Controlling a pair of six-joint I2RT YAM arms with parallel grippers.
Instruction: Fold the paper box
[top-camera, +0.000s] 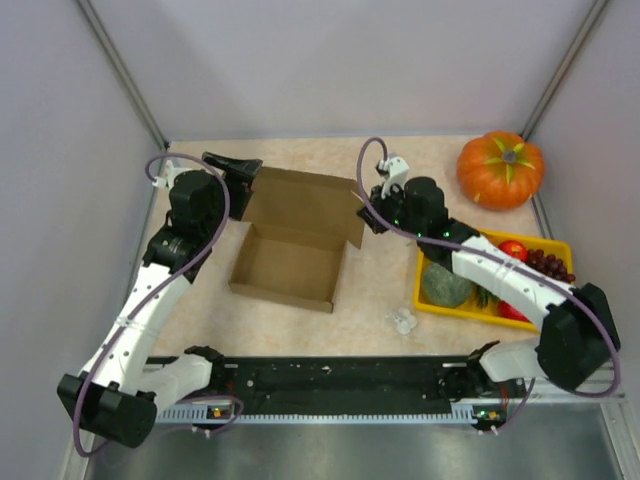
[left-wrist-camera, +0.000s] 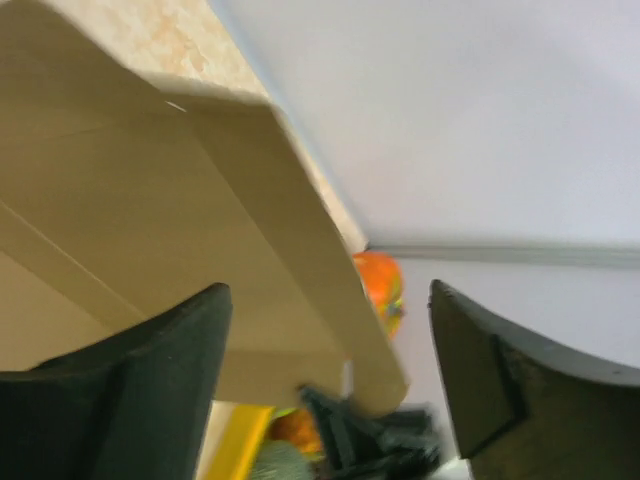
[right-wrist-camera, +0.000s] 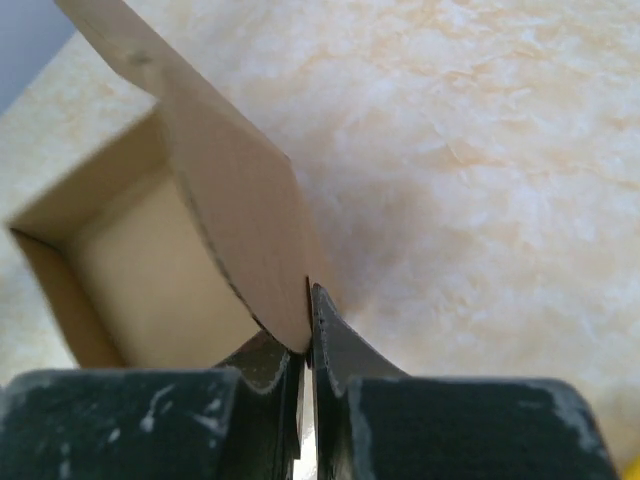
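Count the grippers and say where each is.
2. The left gripper stands open at the far left corner of the paper box; the right gripper is shut on its right flap. None looks hidden.

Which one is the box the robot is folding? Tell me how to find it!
Look at the beige table. In its middle sits the paper box, open on top, its lid flap raised at the far side. It is plain brown cardboard, not round and orange like the pumpkin, nor yellow like the tray of fruit on the right.
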